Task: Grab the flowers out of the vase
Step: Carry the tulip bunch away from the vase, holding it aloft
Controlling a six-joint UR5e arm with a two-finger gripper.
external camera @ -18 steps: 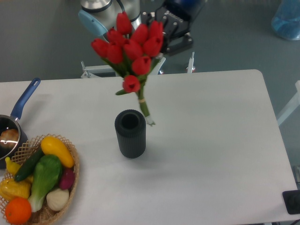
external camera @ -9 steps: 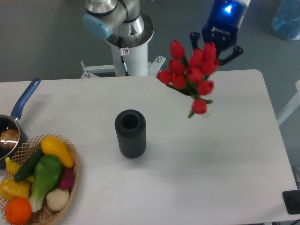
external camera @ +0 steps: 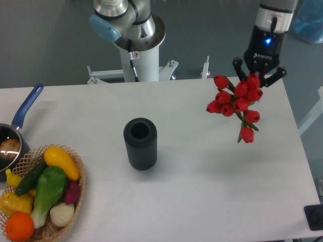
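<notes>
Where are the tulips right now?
The flowers hang in the robot's hand, above the table's far right side in the camera view, well right of the empty vase.

gripper (external camera: 258, 75) pointing down, fingers (external camera: 237, 64) clamped around stems

Your arm's base column (external camera: 135, 60) at twelve o'clock: white post, small red-marked label on its front, silver joint housing above with a light-blue cap at its ten o'clock. Wrist section (external camera: 270, 30) at two o'clock: grey cylinder into black body, one blue light lit. Gripper (external camera: 258, 75) black, two angled fingers.
</notes>
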